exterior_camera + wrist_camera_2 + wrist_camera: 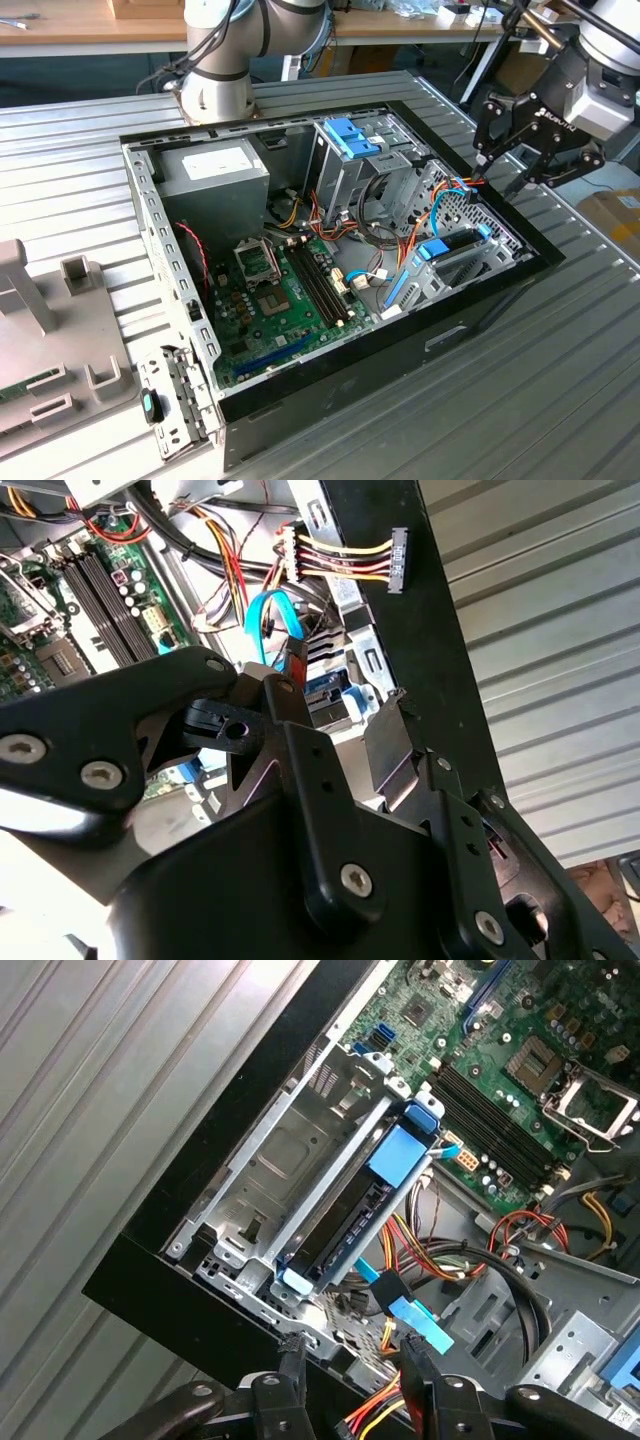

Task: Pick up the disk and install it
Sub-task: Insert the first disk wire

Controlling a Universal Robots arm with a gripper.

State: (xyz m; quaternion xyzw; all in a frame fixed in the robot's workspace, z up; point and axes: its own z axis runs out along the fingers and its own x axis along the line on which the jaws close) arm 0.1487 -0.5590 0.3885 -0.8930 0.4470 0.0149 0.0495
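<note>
While claw point(497, 182) hangs spread above case rim point(530, 252) | disk point(345, 1225) sits in cage point(285, 1150)

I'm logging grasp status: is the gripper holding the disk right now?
No: in the first wrist view the gripper is open and empty, while the disk sits in the silver drive cage.

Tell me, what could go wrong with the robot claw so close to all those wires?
The open gripper hangs right over loose wires and a blue cable, so a finger might snag or tug one. It is also close to the case's black rim and the silver cage holding the disk, so it might bump metal.
</note>
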